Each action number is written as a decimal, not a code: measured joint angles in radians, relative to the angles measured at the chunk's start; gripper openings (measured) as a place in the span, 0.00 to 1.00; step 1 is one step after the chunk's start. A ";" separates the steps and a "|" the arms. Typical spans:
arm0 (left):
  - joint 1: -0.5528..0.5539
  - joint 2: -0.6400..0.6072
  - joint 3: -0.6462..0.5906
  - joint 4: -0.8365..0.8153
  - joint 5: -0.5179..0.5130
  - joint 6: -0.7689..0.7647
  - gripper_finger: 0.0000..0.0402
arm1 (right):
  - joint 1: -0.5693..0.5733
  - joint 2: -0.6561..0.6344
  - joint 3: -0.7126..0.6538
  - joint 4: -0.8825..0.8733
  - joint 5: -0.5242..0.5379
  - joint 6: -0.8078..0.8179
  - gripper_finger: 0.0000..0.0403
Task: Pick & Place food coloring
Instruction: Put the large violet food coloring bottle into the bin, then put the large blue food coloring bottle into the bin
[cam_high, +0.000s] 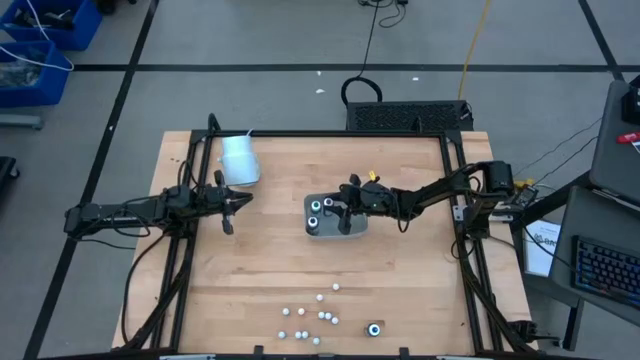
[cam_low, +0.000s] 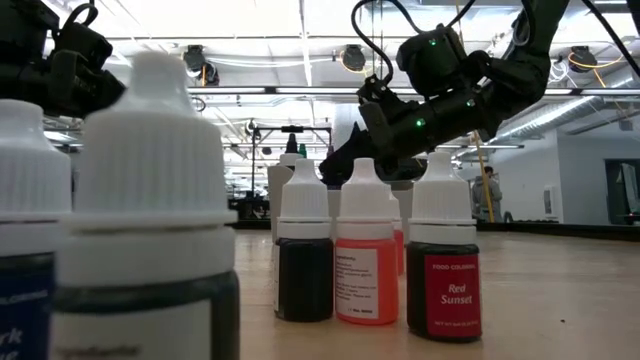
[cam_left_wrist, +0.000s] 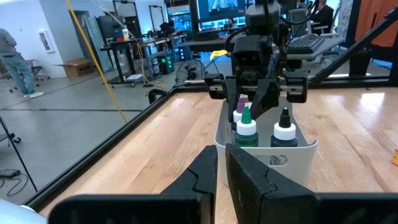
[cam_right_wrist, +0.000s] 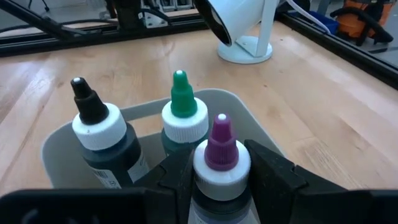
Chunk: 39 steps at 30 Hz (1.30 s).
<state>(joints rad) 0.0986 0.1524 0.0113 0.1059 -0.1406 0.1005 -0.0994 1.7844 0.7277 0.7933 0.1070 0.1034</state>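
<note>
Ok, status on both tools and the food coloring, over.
Right tool over the tray, part open around the purple-tipped bottle. Left tool shut, empty, waiting left of the tray. Two bottles already in, loose bottles at the front edge. Nothing in the way.

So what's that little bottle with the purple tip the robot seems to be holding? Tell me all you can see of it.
The purple-tipped bottle is a small dropper bottle: a purple pointed nozzle with a pale dot at its tip, above a ribbed white collar. It stands upright inside the grey tray, beside a green-tipped bottle and a black-tipped one. The right gripper has a dark finger on each side of its neck. Its body is mostly hidden.
</note>
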 joint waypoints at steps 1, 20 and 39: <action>0.000 0.000 0.000 0.000 0.000 0.000 0.10 | 0.000 0.000 0.000 -0.003 0.000 -0.001 0.30; 0.000 0.000 0.000 0.000 0.000 -0.004 0.10 | -0.002 0.003 -0.002 0.075 -0.003 -0.014 0.39; 0.000 0.000 0.000 -0.001 0.002 -0.005 0.10 | 0.044 -0.541 -0.001 -0.419 -0.017 -0.141 0.43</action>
<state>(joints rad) 0.0988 0.1524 0.0113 0.1051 -0.1388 0.0959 -0.0551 1.2431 0.7265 0.3745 0.0898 -0.0375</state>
